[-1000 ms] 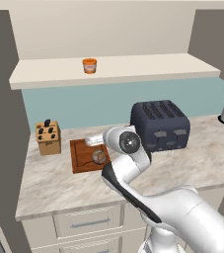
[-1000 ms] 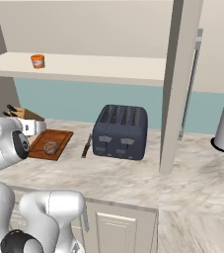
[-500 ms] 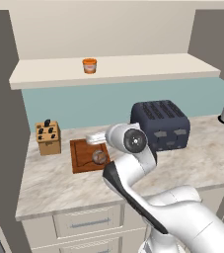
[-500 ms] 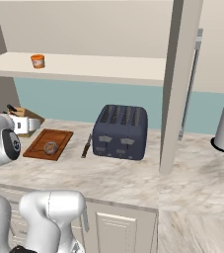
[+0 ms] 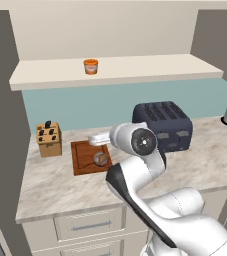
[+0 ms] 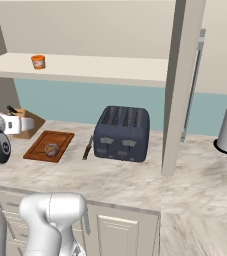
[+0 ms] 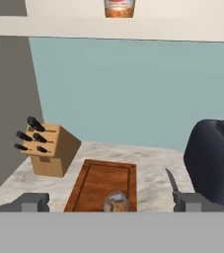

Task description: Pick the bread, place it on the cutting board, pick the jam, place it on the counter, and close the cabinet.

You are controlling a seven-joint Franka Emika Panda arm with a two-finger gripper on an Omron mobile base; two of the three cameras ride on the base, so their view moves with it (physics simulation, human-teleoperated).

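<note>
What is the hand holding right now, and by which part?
Nothing. The hand is open and empty above the cutting board, where the bread already lies; the jam is on the shelf.

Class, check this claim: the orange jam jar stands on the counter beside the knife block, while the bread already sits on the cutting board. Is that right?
Not quite. The jam stands on the cabinet shelf above, not on the counter, as the left base view shows. The rest holds: the bread sits on the cutting board.
</note>
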